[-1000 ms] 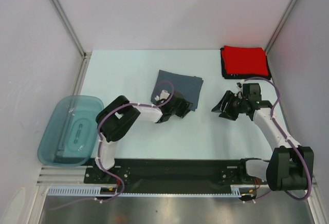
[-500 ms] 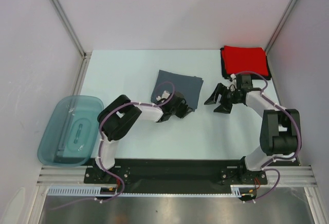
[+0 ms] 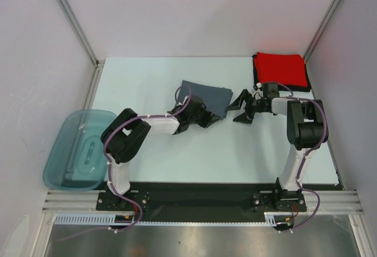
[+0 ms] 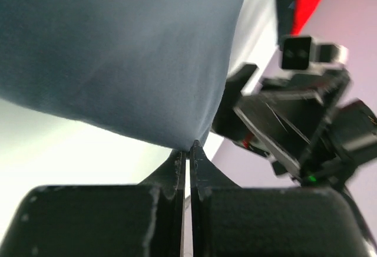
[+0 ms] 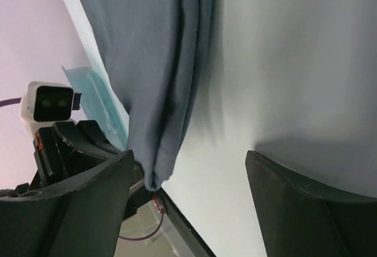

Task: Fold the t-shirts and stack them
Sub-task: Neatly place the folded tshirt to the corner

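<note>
The blue-grey t-shirt (image 3: 203, 95) lies folded mid-table, and its near right corner is raised off the surface. My left gripper (image 3: 213, 118) is shut on that corner; in the left wrist view the jaws (image 4: 189, 146) pinch the cloth's tip (image 4: 118, 50). Just right of the corner, my right gripper (image 3: 241, 108) stands open with nothing between its fingers. In the right wrist view the hanging fold (image 5: 147, 50) is ahead of the left finger (image 5: 65, 210). A folded red t-shirt (image 3: 281, 68) rests on a black t-shirt (image 3: 257, 75) at the back right.
A translucent teal tub (image 3: 79, 148) sits at the table's left edge. Grey walls close in the table at the back and both sides. The black mounting rail (image 3: 194, 201) runs along the near edge.
My left gripper has shut on the shirt's near right corner and raised it. The right arm has swung left toward that corner, and its jaws have opened wider.
</note>
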### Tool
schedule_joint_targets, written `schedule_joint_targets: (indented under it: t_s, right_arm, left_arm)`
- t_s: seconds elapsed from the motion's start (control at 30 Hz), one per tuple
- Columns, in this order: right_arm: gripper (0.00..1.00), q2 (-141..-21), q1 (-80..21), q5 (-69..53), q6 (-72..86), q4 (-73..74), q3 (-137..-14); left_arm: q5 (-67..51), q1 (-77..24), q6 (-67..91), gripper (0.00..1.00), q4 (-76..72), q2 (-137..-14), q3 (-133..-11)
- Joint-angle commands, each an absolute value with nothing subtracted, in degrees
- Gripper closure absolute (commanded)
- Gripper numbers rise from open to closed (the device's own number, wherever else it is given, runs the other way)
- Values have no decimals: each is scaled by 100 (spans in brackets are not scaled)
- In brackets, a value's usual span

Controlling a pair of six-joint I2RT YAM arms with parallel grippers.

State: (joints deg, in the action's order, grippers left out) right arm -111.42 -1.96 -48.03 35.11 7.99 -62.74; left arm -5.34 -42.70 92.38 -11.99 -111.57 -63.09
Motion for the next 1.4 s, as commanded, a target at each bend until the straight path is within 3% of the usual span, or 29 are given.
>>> schedule_joint_targets:
  t_s: [0.0,0.33,0.73,0.83,0.87,0.93,0.97,1.07,1.17,1.2,1.37]
  right_arm:
    - [18,-11390,-299,-5247,4173,-139,-6627]
    - [21,-11988,-387,-5151,5185,-897,-6881]
    - [38,-12568,-589,-4237,4676,-536,-7777]
    - [58,-12831,-607,-4245,4641,-572,-8006]
    - [68,-12980,-624,-4271,4623,-502,-8190]
    - [80,-13051,-633,-4193,4343,-142,-8410]
    - [88,-13043,-659,-4114,4194,-19,-8498]
    - [96,-12859,-712,-3736,3456,737,-8727]
    - [99,-12578,-738,-3332,2735,1448,-8929]
    - [100,-12499,-747,-3244,2585,1755,-8947]
    - [100,-11813,-808,-2533,1681,2477,-8965]
  left_arm:
    - [-826,-4193,9176,100,-1274,-10723,-6240]
    - [-1002,-4069,9185,100,-1222,-10574,-6302]
    - [-1160,-4043,9369,100,-1415,-10327,-6056]
    - [-1213,-4043,9360,100,-1520,-10301,-5968]
    - [-1256,-4052,9352,99,-1555,-10301,-5950]
    - [-1344,-4043,9317,95,-1547,-10275,-5915]
    - [-1484,-4052,9238,87,-1521,-10266,-5915]
    - [-1897,-3991,8818,71,-1380,-10239,-5959]
    - [-2758,-3955,7401,69,-698,-10152,-6467]
    - [-2873,-3955,6887,69,385,-10073,-6904]
    - [-2111,-3841,4496,67,2002,-9072,-7049]
